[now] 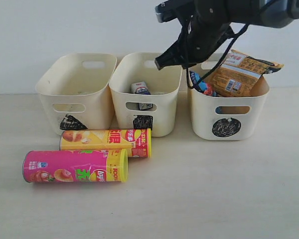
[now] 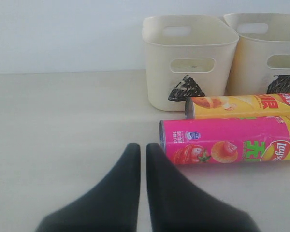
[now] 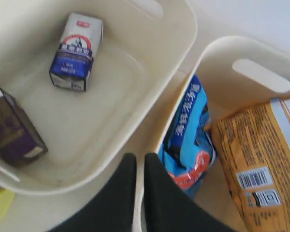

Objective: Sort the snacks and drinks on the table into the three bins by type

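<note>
The yellow tube [image 1: 105, 142] and pink tube [image 1: 74, 166] are lying on the table [image 1: 214, 189], on the near side of the triangle bin [image 1: 50, 92] and square bin [image 1: 120, 97]. The white-blue carton [image 3: 76, 50] and purple carton [image 3: 14, 129] are sitting in the square bin. The blue packet [image 3: 188, 135] and orange packet [image 1: 241, 72] are sitting in the right-hand circle bin [image 1: 204, 117]. The right gripper [image 3: 140, 158] is hovering over those two bins' adjoining rims, fingers together. The left gripper [image 2: 142, 147], fingers also together, is hanging left of the pink tube.
</note>
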`<state>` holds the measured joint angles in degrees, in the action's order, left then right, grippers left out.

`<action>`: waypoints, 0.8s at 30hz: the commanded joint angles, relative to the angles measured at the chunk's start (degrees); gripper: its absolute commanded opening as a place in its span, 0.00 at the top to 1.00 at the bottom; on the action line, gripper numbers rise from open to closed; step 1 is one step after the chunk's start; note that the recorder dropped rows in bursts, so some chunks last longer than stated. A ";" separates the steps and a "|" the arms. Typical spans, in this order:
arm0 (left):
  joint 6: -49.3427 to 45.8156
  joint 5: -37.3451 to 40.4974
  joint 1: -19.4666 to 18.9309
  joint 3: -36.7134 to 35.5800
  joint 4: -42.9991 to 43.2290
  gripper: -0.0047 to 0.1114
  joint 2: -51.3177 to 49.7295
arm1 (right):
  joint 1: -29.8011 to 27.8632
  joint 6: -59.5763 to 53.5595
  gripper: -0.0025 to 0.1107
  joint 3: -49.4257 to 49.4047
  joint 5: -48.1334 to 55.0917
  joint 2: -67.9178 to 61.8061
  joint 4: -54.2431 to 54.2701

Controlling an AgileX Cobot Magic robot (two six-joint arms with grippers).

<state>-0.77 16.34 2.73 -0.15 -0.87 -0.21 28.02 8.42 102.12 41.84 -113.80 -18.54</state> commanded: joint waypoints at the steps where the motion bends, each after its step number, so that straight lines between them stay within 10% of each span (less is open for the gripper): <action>1: -0.12 -0.42 -0.22 0.15 -0.02 0.93 0.21 | -0.46 -0.87 0.98 -5.07 2.23 4.52 -0.43; 24: -0.12 -0.42 -0.22 0.15 -0.02 0.93 0.21 | -14.42 5.60 0.98 -39.79 -4.23 43.85 -1.52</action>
<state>-0.77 16.34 2.73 -0.15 -0.87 -0.21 13.98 11.12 65.69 40.46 -74.83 -18.85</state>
